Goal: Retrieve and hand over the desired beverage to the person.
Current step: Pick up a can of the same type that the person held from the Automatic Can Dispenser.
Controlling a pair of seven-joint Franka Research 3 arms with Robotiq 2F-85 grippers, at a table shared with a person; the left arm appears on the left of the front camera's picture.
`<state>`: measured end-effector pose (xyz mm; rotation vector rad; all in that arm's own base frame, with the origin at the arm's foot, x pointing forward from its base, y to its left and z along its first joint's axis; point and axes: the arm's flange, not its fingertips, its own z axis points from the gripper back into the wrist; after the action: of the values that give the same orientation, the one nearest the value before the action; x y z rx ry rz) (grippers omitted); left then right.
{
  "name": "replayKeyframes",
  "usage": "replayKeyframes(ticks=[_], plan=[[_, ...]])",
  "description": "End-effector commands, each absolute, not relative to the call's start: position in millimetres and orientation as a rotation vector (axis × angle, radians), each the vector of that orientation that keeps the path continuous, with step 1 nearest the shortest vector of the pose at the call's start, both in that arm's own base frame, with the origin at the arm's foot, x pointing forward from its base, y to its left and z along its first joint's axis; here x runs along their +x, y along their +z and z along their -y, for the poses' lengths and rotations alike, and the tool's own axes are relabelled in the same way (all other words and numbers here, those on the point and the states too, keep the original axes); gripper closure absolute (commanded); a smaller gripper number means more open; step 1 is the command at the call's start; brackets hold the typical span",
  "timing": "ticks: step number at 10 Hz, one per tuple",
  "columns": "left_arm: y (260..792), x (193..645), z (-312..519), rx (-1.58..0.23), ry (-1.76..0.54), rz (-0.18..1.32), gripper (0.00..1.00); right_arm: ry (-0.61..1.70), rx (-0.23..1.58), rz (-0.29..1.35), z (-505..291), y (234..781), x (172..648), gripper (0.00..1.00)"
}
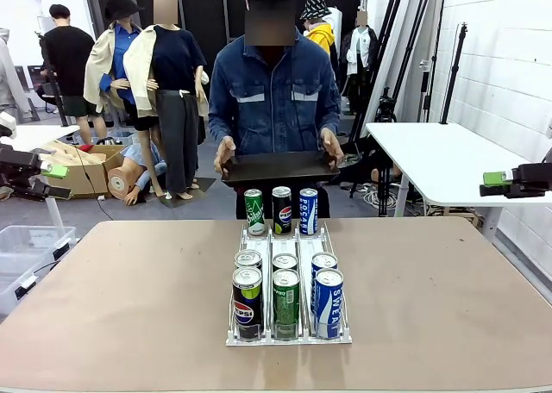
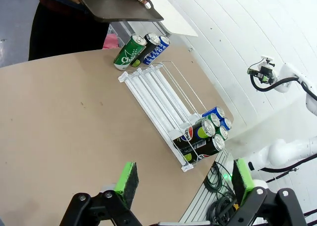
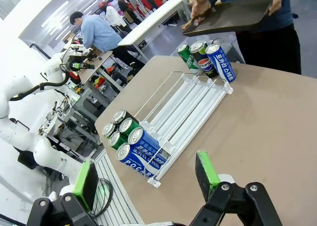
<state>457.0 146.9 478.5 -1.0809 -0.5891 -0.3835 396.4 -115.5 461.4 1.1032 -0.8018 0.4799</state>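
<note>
Front view: our left gripper [image 1: 53, 171] and right gripper [image 1: 496, 178] stand open while the person [image 1: 274, 91] holds a black tray [image 1: 276, 166].

Brown table [image 1: 129, 281] bears 1 clear can rack [image 1: 289, 240].

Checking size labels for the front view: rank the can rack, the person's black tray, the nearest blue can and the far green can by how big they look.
1. can rack
2. black tray, though farther off and tilted
3. nearest blue can
4. far green can; likely the blue one's equal, just farther
</note>
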Motion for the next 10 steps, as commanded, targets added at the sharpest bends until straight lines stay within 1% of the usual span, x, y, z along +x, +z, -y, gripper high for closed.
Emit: replayKeyframes(ticks=[1,10], plan=[[480.0,457.2,-147.1,-1.077,-0.374,0.589,0.00,0.482,1.102,0.792,116.1,461.8,396.0,0.00],[480.0,457.2,-147.1,-1.077,-0.374,0.589,0.00,0.482,1.102,0.792,116.1,461.8,396.0,0.00]])
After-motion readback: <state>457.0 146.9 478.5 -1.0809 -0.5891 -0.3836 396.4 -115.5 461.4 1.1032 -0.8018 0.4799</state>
